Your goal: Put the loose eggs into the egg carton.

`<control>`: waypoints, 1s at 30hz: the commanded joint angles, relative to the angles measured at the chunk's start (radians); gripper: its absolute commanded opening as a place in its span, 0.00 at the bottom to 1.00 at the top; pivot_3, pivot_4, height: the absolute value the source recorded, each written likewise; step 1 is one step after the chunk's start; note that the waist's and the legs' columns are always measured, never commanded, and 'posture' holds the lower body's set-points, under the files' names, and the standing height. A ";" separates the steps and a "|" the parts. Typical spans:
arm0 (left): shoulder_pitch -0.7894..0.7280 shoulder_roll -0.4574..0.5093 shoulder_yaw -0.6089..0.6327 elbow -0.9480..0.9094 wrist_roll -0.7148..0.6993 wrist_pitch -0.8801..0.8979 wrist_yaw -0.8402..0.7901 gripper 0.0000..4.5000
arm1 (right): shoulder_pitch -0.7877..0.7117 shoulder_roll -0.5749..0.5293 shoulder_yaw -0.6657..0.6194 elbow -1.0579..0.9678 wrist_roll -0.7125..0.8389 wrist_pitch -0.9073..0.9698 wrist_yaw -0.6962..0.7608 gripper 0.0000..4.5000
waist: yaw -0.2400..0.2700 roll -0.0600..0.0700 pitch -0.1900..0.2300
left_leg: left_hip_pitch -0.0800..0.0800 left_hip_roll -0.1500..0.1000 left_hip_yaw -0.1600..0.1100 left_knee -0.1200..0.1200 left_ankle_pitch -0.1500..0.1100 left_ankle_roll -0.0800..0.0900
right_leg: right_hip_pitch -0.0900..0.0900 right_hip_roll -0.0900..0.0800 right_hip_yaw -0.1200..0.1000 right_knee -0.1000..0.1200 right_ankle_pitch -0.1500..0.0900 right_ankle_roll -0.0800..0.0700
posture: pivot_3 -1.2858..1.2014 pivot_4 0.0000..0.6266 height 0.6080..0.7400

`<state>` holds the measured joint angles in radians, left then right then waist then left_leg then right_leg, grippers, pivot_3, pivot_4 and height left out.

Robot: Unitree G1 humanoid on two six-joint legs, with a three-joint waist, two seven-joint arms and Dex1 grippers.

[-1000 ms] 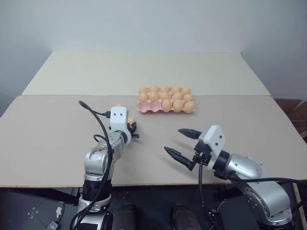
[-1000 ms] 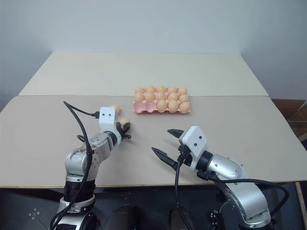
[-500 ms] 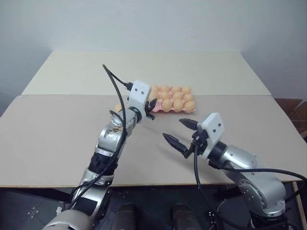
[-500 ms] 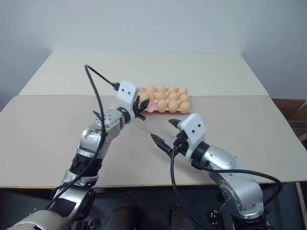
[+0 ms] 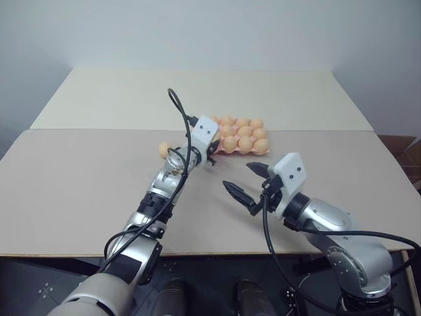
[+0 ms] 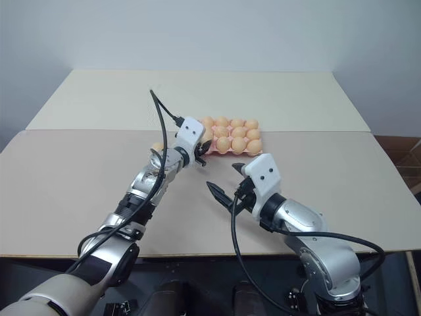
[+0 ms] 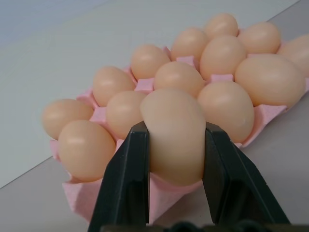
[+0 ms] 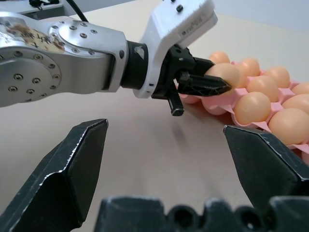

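A loose egg (image 7: 175, 133), pale orange-tan, is pinched between the two black fingers of my left gripper (image 5: 212, 146). It hangs just above the near left corner of the pink egg carton (image 5: 231, 151), which holds several eggs in rows. The right wrist view shows that same held egg (image 8: 223, 73) in front of the carton (image 8: 295, 144). Another loose egg (image 5: 164, 149) lies on the table left of my left arm. My right gripper (image 5: 238, 176) stands open and empty, nearer to me and slightly right of the left one.
The beige table (image 5: 72, 184) has a seam across it under the carton. Its far half (image 5: 197, 92) runs back to a pale wall.
My left gripper rose from the table with the egg and swung right and forward to the carton's near left corner. The right gripper stayed open, almost in place.
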<state>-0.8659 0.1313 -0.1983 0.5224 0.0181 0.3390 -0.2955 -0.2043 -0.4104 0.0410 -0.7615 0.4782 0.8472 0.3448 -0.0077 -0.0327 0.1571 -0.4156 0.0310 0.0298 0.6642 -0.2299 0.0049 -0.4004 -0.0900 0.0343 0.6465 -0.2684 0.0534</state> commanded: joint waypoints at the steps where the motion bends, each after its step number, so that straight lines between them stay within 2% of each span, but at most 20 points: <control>1: -0.021 0.001 -0.009 -0.019 0.030 -0.038 -0.010 0.25 | -0.013 -0.001 -0.012 -0.050 0.021 0.002 -0.007 1.00 | 0.000 0.000 0.000 | -0.001 0.000 0.000 0.000 0.000 0.000 | -0.001 0.000 0.000 0.000 0.000 0.000 | 0.52 0.24 1.00; 11: 0.000 -0.002 0.004 -0.054 0.065 -0.056 0.012 0.98 | -0.004 -0.014 -0.015 -0.043 0.028 -0.005 -0.006 1.00 | -0.001 0.000 0.000 | -0.001 0.000 0.000 0.001 0.000 0.000 | -0.001 0.000 0.000 0.001 0.000 0.000 | 0.52 0.24 1.00; 20: 0.065 -0.002 0.038 -0.307 0.063 -0.005 0.044 0.99 | 0.008 -0.025 -0.013 -0.047 0.024 -0.015 0.002 1.00 | -0.001 0.000 0.000 | -0.001 0.000 -0.001 0.001 0.000 0.000 | -0.001 0.000 0.001 0.001 0.000 0.000 | 0.52 0.24 1.00; 30: 0.265 0.019 0.163 -0.696 -0.010 0.243 0.071 0.99 | 0.038 -0.036 -0.022 -0.059 0.029 -0.016 0.005 1.00 | -0.006 0.000 0.000 | 0.000 0.001 -0.003 0.001 0.000 0.000 | -0.002 0.000 0.002 0.003 0.000 0.000 | 0.52 0.24 1.00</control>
<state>-0.6023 0.1461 -0.0605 -0.0863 0.0301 0.5629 -0.2302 -0.1687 -0.4418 0.0371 -0.7752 0.4947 0.8478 0.3474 -0.0137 -0.0325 0.1570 -0.4158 0.0318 0.0268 0.6656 -0.2298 0.0050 -0.4019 -0.0899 0.0359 0.6491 -0.2683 0.0534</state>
